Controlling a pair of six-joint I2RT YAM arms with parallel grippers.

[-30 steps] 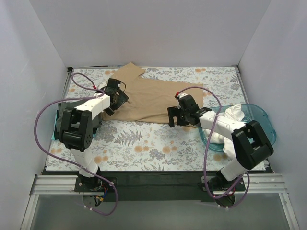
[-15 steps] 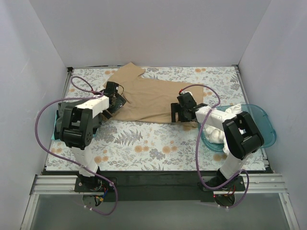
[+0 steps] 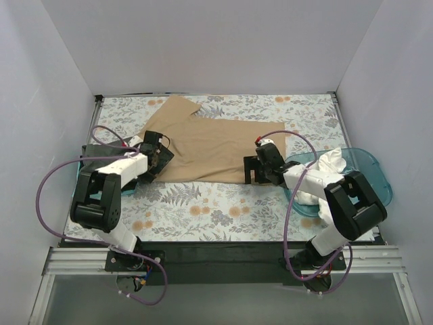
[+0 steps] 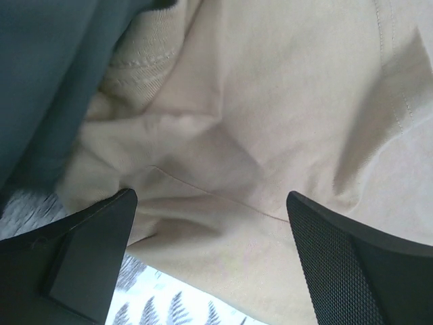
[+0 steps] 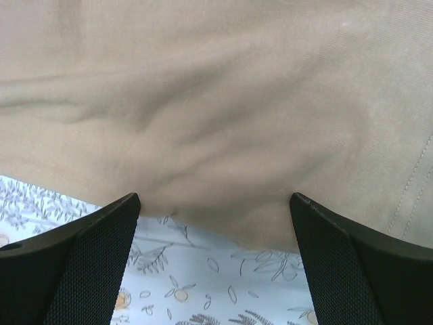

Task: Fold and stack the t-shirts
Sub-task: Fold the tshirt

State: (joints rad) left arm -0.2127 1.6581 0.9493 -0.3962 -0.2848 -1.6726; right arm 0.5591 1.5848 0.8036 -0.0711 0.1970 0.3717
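The tan t-shirt [image 3: 210, 142] lies spread flat on the floral worktop [image 3: 203, 203], centre of the top view. The left jaws stand spread at its left edge and the right jaws stand spread at its lower right hem. In each wrist view that edge runs between the two fingers. The fingertips are in view, and neither hand grips the cloth. A blurred dark grey-green t-shirt [image 4: 47, 74] fills the left wrist view's upper left. White t-shirts [image 3: 330, 162] sit in the teal tub [image 3: 372, 172] at right, partly hidden by the right arm.
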